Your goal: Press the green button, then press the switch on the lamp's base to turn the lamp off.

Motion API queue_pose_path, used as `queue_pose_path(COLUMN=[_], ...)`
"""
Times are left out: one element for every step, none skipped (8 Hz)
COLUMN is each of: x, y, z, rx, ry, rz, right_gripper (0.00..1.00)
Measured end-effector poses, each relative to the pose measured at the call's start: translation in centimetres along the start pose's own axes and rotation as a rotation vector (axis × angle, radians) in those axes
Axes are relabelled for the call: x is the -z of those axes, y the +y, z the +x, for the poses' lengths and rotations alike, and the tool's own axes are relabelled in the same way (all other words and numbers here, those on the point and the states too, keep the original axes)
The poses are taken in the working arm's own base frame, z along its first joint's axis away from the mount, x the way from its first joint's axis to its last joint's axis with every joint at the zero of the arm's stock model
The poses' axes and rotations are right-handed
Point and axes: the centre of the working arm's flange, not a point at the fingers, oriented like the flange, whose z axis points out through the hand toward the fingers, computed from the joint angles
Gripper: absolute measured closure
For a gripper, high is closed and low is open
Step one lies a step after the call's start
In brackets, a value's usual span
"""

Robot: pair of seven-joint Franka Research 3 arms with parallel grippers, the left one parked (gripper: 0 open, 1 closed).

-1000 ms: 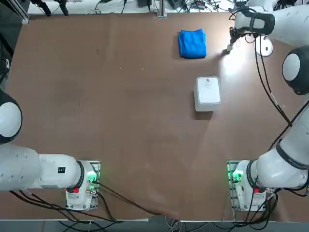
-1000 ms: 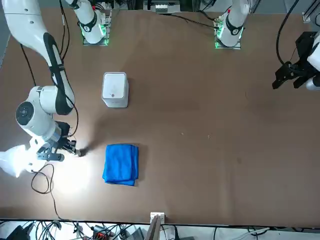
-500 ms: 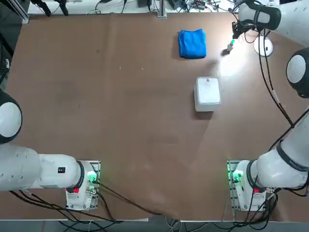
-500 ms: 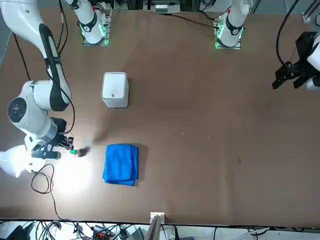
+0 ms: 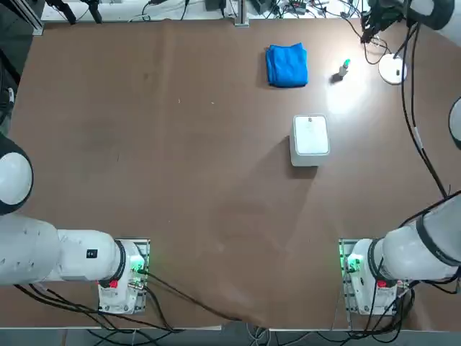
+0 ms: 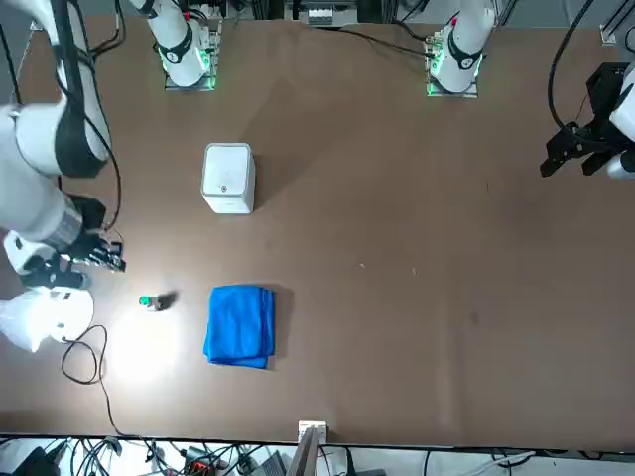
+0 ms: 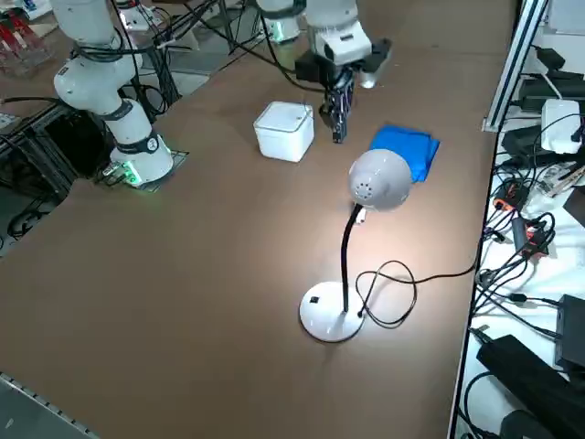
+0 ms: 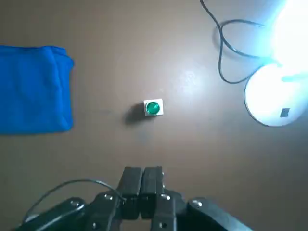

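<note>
Across the brown bench (image 5: 209,187), your green button (image 8: 153,108) stands between the blue cloth (image 8: 34,89) and the lit lamp (image 7: 379,180). Your right tool (image 8: 147,179) hovers near the button, its fingers pressed together, touching nothing.

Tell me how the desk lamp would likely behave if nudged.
The desk lamp would probably resist small nudges, since its flat round foot spreads wide on the table. A hard push up high might tip it, as the bulky head sits atop a thin stem. Its loosely looped cord would likely trail along.
</note>
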Motion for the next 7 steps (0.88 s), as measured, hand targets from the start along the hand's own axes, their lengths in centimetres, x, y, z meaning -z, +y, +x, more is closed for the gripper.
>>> queue_pose_path(x=[2.1, 3.4, 3.9, 3.1, 1.7, -0.4, -2.9], y=[0.9, 2.8, 5.7, 9.2, 13.2, 17.2, 20.3], z=[-1.7, -3.1, -4.3, -5.4, -6.0, -6.3, -6.2], rx=[-0.016, -0.045, -0.074, -0.088, -0.101, -0.106, -0.103], ry=[-0.054, -0.091, -0.113, -0.131, -0.129, -0.101, -0.067], rz=[-0.007, -0.013, -0.013, -0.009, -0.003, -0.001, -0.006], right_gripper=[0.98, 0.98, 0.98, 0.98, 0.98, 0.98, 0.98])
